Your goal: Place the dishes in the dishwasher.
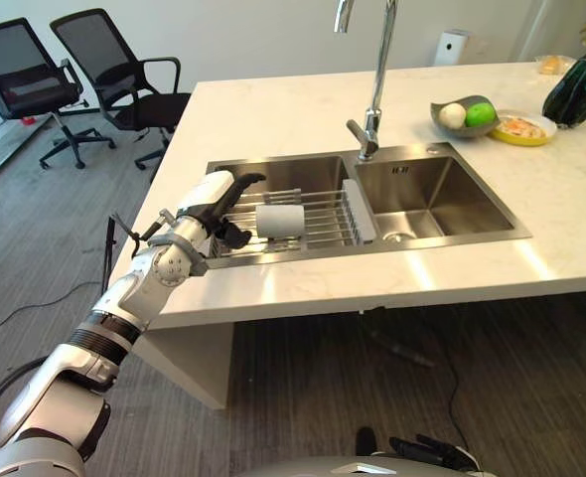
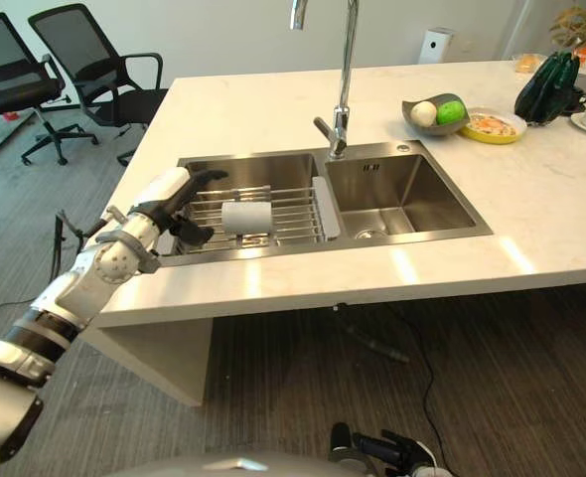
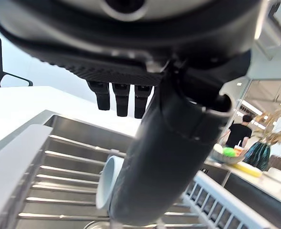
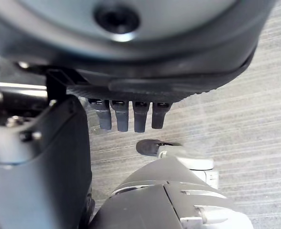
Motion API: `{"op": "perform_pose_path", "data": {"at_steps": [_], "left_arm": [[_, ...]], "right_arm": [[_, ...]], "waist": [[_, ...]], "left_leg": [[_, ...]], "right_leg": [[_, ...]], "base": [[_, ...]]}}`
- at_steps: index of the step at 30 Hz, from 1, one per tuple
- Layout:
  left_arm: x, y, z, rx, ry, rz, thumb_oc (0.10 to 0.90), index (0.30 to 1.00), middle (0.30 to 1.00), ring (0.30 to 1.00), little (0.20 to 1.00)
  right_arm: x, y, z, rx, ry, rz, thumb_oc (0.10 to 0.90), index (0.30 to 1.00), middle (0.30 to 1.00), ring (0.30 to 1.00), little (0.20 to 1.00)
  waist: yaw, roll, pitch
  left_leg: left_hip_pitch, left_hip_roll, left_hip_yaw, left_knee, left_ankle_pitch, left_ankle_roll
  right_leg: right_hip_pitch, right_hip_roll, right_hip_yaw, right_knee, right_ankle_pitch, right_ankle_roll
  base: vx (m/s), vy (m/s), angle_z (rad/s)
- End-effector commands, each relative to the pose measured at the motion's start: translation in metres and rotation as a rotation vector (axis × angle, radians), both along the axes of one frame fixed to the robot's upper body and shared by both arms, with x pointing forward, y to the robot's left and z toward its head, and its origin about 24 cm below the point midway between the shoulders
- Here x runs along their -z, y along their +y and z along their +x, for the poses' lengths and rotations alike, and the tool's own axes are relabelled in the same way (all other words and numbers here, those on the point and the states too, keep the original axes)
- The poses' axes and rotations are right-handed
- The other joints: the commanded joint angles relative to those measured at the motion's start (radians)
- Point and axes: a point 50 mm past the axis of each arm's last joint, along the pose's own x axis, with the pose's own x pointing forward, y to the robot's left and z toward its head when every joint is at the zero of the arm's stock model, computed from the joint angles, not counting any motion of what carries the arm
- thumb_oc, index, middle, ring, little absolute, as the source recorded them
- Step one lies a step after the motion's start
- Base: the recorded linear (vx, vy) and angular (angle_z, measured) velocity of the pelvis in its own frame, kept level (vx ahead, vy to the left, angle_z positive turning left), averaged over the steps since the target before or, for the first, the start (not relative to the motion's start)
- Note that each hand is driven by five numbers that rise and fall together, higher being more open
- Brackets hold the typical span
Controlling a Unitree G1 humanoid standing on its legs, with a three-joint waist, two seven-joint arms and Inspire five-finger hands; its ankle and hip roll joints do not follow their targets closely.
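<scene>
The left hand (image 1: 217, 209) hangs spread beside the cup (image 1: 279, 220) on the rack (image 1: 323, 221); next, it must close round the cup.

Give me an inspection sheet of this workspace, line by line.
Surface: white counter with a double steel sink.
Job's things: white cup lying on its side on the wire rack over the left basin.
Clutter: bowl of fruit, yellow plate, dark green vase.
Hands: left hand open beside the cup, apart from it; right hand low, fingers relaxed, holding nothing.
Cables: one on the floor under the counter, another on the floor at left.
Surroundings: two office chairs, faucet.
</scene>
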Motion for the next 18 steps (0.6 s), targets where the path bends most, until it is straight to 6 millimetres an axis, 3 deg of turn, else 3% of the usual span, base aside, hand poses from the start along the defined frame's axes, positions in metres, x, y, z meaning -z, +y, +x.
{"op": "perform_pose_path", "data": {"at_steps": [1,8,18], "left_arm": [[-0.084,0.004,0.019,-0.017,-0.313,0.029,0.8,0.9,0.9,0.9,0.9],[-0.075,0.012,0.023,-0.068,-0.297,0.114,0.8,0.9,0.9,0.9,0.9],[-0.085,0.013,0.033,-0.118,-0.36,0.345,0.8,0.9,0.9,0.9,0.9]], "right_arm": [[0.003,0.001,-0.033,-0.041,0.083,0.016,0.8,0.9,0.9,0.9,0.9],[0.001,0.0,-0.036,-0.034,0.059,0.017,0.8,0.9,0.9,0.9,0.9],[0.0,0.002,-0.04,-0.03,0.045,0.015,0.8,0.9,0.9,0.9,0.9]], "waist": [[-0.016,-0.04,-0.002],[-0.04,-0.048,0.008],[-0.062,-0.049,0.023]], "left_leg": [[-0.044,-0.029,-0.006,0.004,-0.008,0.024],[-0.041,-0.033,0.027,0.004,-0.019,0.028],[-0.036,-0.039,0.053,0.004,-0.029,0.035]], "right_leg": [[0.109,-0.055,-0.014,0.017,-0.14,0.107],[0.087,-0.058,0.014,0.017,-0.129,0.114],[0.066,-0.059,0.042,0.017,-0.12,0.12]], "base": [[-0.01,0.025,-0.37],[-0.01,0.019,-0.17],[0.0,0.008,-0.11]]}}
